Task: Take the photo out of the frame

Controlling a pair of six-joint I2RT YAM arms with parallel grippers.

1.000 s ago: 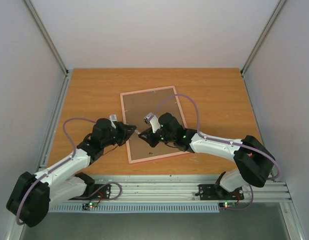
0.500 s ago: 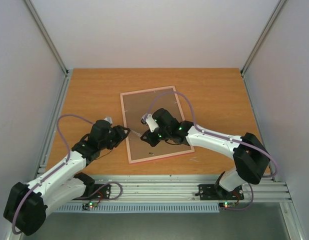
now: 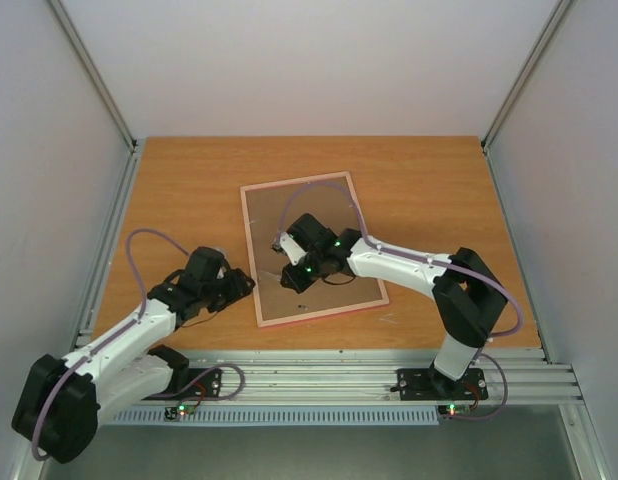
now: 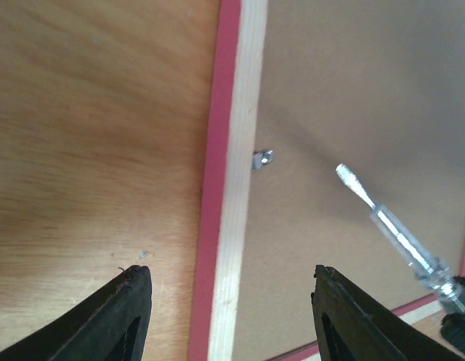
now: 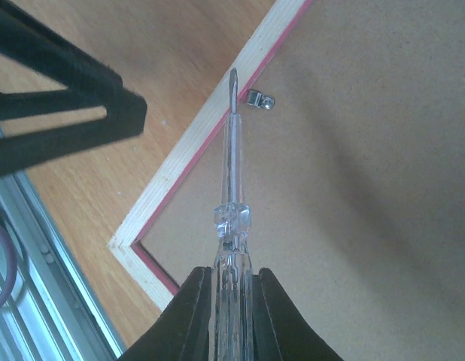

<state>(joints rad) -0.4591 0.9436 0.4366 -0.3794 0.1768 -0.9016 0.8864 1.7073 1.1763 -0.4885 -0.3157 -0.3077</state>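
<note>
The frame lies face down on the table, brown backing board up, with its pink and pale wood rail running under my left gripper. That gripper is open and holds nothing, one finger over the table and the other over the board. My right gripper is shut on a clear-handled screwdriver. The screwdriver's tip hovers near the left rail, just beside a small metal tab. The screwdriver and the tab also show in the left wrist view. The photo is hidden.
The orange wooden table is walled by white panels on three sides. A grooved aluminium rail with the arm bases runs along its near edge. My left gripper's black fingers stand close to the left of the screwdriver tip.
My left gripper has opened and come down over the frame's edge. My right gripper has lowered the screwdriver toward the frame's left rail.
</note>
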